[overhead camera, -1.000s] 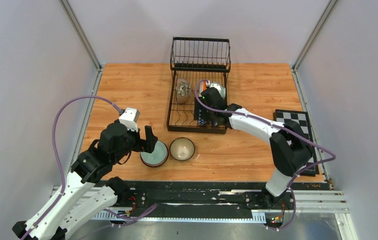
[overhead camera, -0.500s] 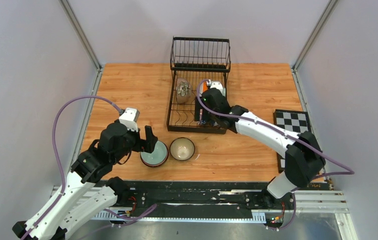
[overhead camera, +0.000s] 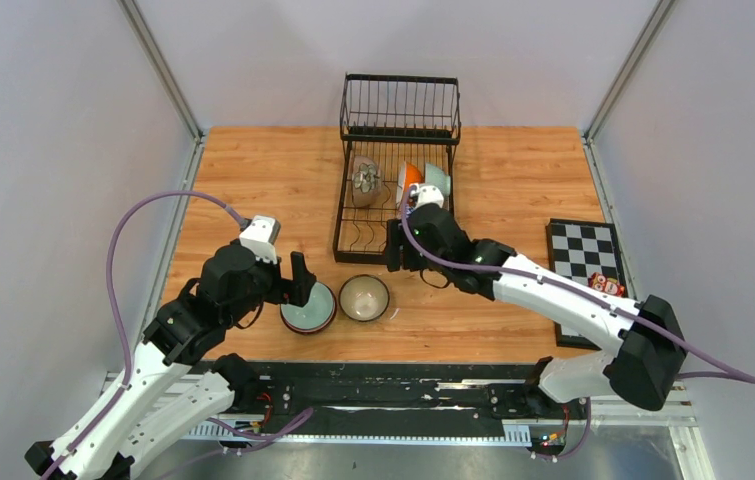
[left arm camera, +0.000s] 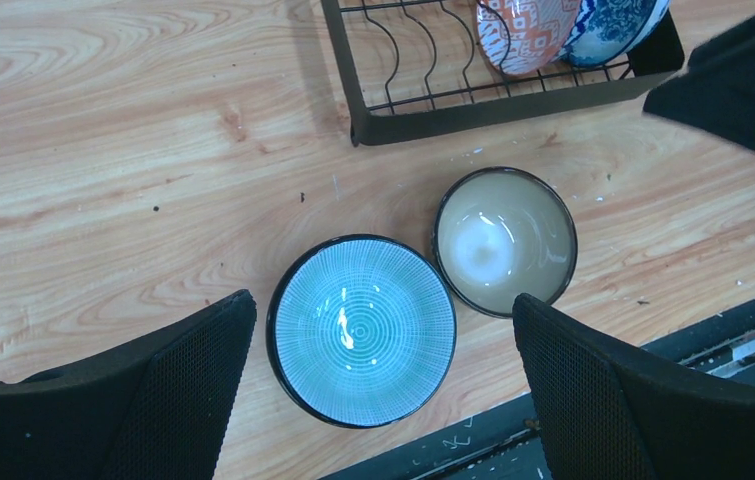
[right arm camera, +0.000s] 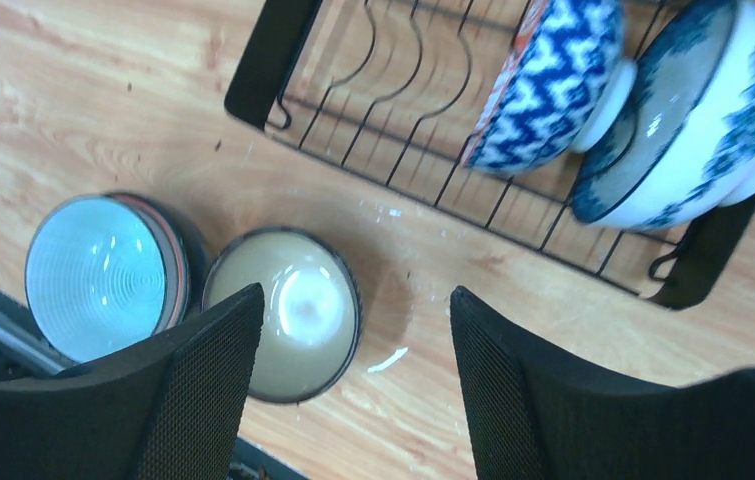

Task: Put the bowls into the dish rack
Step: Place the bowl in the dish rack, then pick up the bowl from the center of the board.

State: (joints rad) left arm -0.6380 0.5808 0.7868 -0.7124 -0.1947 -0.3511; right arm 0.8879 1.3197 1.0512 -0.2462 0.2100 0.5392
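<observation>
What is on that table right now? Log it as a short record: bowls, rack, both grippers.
on the table: teal-lined bowl and beige bowl, upright, side by side in front of the dish rack
in the rack: five bowls standing on edge: grey patterned bowl, orange bowl, pale bowl, two blue-and-white bowls
left gripper: open, empty, above the teal-lined bowl
right gripper: open, empty, near the rack's front edge
left to load: two bowls

Wooden table (overhead camera: 253, 180) | far centre: black wire dish rack (overhead camera: 338, 215) | near centre: pale blue bowl (overhead camera: 308, 306) upright, beige bowl (overhead camera: 364, 297) just beside it on its right | right edge: black-and-white checkered board (overhead camera: 581, 245) lying flat
</observation>
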